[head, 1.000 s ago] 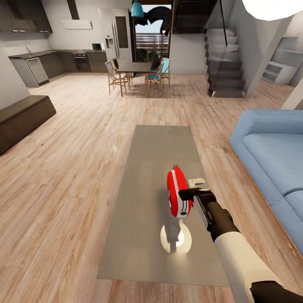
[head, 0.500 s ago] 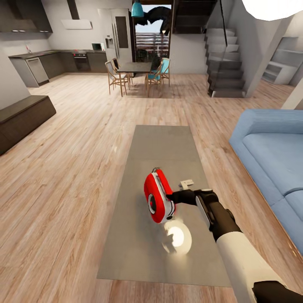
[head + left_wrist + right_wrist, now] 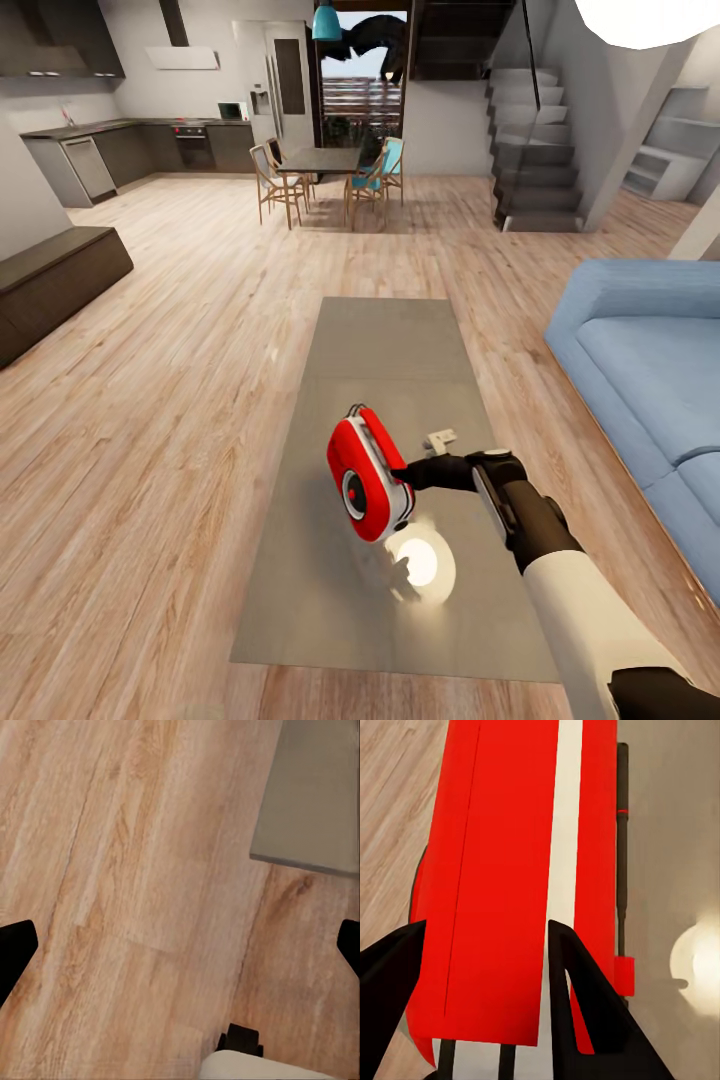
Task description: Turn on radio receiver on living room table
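The red radio receiver [image 3: 365, 488] is held tilted above the grey coffee table [image 3: 390, 340], its round grey dial facing the near left. My right gripper [image 3: 420, 456] holds it from the right, dark fingertips against its white-trimmed side. In the right wrist view the red casing [image 3: 495, 870] with its white stripe is held between the fingers [image 3: 585, 1005], and a thin dark rod [image 3: 621, 832] runs along it over the table top [image 3: 675, 832]. My left gripper [image 3: 180, 945] hangs open over the wood floor beside a corner of the table [image 3: 315, 795].
A blue sofa [image 3: 650, 360] lines the table's right side. A dark low bench [image 3: 50, 280] stands at the far left. Dining table with chairs [image 3: 325, 160] and stairs [image 3: 535, 150] are at the back. A lamp's bright reflection [image 3: 420, 565] sits on the table top.
The radio has been turned and carried left above the table in my right gripper. The camera has stayed still.
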